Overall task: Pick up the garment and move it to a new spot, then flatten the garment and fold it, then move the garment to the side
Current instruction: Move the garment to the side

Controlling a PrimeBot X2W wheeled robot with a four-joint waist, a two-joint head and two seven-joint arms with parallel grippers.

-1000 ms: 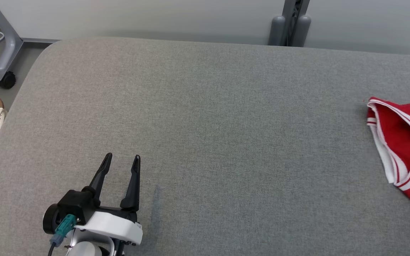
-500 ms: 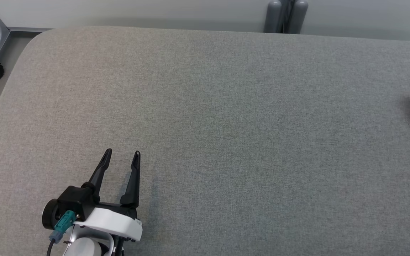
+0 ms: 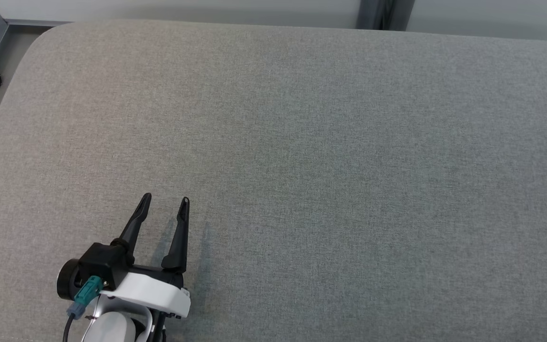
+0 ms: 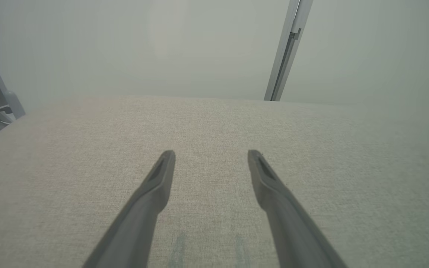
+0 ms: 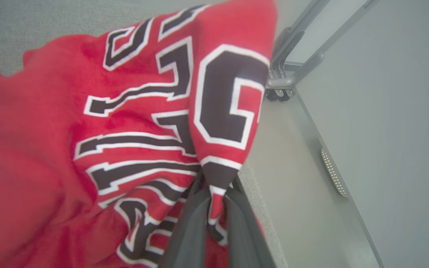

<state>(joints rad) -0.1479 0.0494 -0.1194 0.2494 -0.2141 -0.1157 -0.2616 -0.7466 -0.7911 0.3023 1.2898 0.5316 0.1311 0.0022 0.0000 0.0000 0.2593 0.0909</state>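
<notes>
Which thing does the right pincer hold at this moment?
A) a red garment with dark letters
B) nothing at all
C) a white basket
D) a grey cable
A: in the right wrist view, the right pincer is shut on a fold of the red garment.

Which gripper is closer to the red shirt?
Right. The right gripper is pinching the red shirt itself. The left gripper is open above the grey table, apart from it.
</notes>
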